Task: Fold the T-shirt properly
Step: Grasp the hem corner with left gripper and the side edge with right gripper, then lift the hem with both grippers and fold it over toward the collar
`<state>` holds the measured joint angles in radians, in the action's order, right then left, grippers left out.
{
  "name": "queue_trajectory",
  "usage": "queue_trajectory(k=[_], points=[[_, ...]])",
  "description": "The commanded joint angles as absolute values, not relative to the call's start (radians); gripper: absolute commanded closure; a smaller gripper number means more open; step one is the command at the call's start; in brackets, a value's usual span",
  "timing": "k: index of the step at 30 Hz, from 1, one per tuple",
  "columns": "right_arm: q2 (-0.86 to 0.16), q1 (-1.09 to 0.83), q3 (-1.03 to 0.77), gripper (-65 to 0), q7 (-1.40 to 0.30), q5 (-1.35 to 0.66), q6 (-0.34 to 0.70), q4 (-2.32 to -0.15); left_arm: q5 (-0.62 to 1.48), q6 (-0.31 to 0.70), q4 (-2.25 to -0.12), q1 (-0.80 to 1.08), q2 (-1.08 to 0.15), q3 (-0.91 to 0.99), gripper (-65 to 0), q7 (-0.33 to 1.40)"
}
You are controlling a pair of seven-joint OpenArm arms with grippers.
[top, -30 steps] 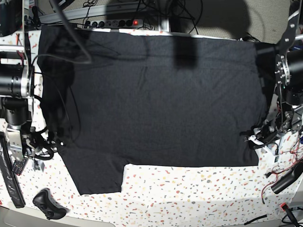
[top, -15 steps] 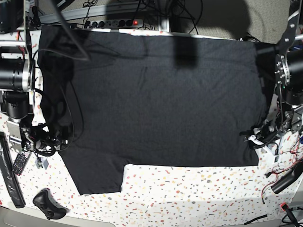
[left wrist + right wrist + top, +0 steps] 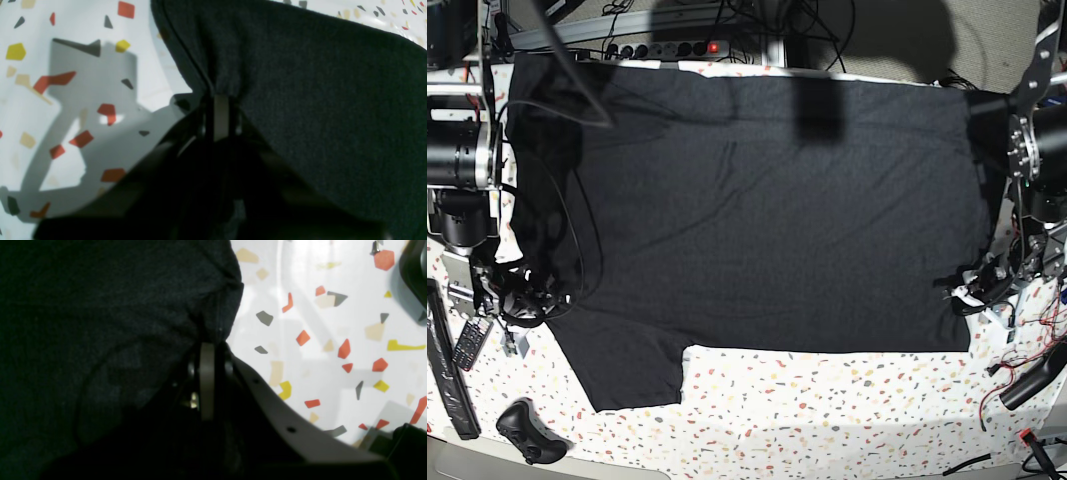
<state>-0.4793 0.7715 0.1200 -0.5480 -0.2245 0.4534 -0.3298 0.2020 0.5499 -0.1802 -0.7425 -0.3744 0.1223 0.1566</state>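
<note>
The right gripper (image 3: pixel 213 340) is now being seen clamped on the side edge of the T-shirt (image 3: pixel 757 210), next to the near sleeve; a second ago its jaws were standing wide beside that edge. In the base view the sleeve corner is being drawn in slightly compared with a second ago (a small shift, cloth already under tension). The left gripper (image 3: pixel 221 100) is being kept shut on the hem edge at the opposite side, unchanged. Judgement: both grasp points are being secured, so the next fold lift is being set up; the far side with its sleeve is already folded in.

The T-shirt is being shown partly folded, plain side up, across the speckled table (image 3: pixel 827 400), one sleeve toward the near edge.

Pinches are being confirmed only by the wrist views: fabric bunched between the closed jaws, hem seam visible. In the base view both grippers are being lost in cable clutter, though only there is the whole layout being shown.
</note>
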Motion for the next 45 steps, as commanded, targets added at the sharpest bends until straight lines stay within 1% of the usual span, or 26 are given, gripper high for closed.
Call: queue_trajectory(k=[1, 4, 6, 7, 9, 10, 12, 15, 18, 21, 23, 28, 33, 37, 45], points=[[-0.487, 0.79, 0.119, 0.0, -0.546, -0.213, 0.464, -0.334, 0.203, 0.551, -0.191, -0.764, -0.383, 0.123, 0.0, 0.151], [-0.487, 0.789, 0.119, 0.0, -0.526, -0.213, 0.472, -0.352, 0.229, 0.553, -0.192, -0.764, -0.383, 0.123, 0.0, 0.14], [-0.488, 0.789, 0.119, 0.0, -0.526, -0.213, 0.475, -0.378, 0.246, 0.578, -0.21, -0.761, -0.383, 0.123, 0.0, 0.14], [-0.488, 0.789, 0.119, 0.0, -0.524, -0.213, 0.499, -0.393, 0.244, 0.603, -0.229, -0.757, -0.383, 0.123, 0.0, 0.141], [-0.488, 0.789, 0.119, 0.0, -0.51, -0.213, 0.586, -0.429, 0.244, 0.643, -0.295, -0.735, -0.386, 0.123, 0.0, 0.147], [-0.489, 0.786, 0.119, 0.0, -0.511, -0.213, 0.595, -0.448, 0.246, 0.645, -0.341, -0.718, -0.388, 0.123, 0.0, 0.163], [-0.491, 0.768, 0.119, 0.0, -0.512, -0.213, 0.595, -0.498, 0.272, 0.637, -0.443, -0.674, -0.396, 0.123, 0.0, 0.21], [-0.497, 0.699, 0.117, 0.0, -0.511, -0.213, 0.594, -0.607, 0.342, 0.59, -0.593, -0.588, -0.421, 0.124, 0.0, 0.244], [-0.505, 0.592, 0.117, 0.0, -0.511, -0.214, 0.587, -0.762, 0.373, 0.59, -0.732, -0.502, -0.447, 0.125, 0.0, 0.255], [-0.519, 0.481, 0.098, 0.0, -0.512, -0.218, 0.53, -0.929, 0.372, 0.585, -0.845, -0.439, -0.452, 0.131, 0.0, 0.285], [-0.525, 0.413, 0.056, 0.0, -0.513, -0.219, 0.5, -1.031, 0.389, 0.564, -0.899, -0.407, -0.448, 0.153, 0.0, 0.293], [-0.526, 0.278, -0.109, 0.0, -0.517, -0.218, 0.497, -1.206, 0.469, 0.559, -0.981, -0.356, -0.447, 0.279, 0.0, 0.336], [-0.526, 0.175, -0.248, 0.0, -0.519, -0.218, 0.497, -1.328, 0.55, 0.624, -1.036, -0.324, -0.447, 0.381, 0.0, 0.392], [-0.527, 0.099, -0.315, 0.0, -0.524, -0.221, 0.498, -1.419, 0.555, 0.627, -1.091, -0.292, -0.451, 0.4, 0.0, 0.408], [-0.525, -0.052, -0.396, 0.0, -0.525, -0.221, 0.498, -1.556, 0.562, 0.626, -1.193, -0.196, -0.498, 0.4, 0.0, 0.427]])
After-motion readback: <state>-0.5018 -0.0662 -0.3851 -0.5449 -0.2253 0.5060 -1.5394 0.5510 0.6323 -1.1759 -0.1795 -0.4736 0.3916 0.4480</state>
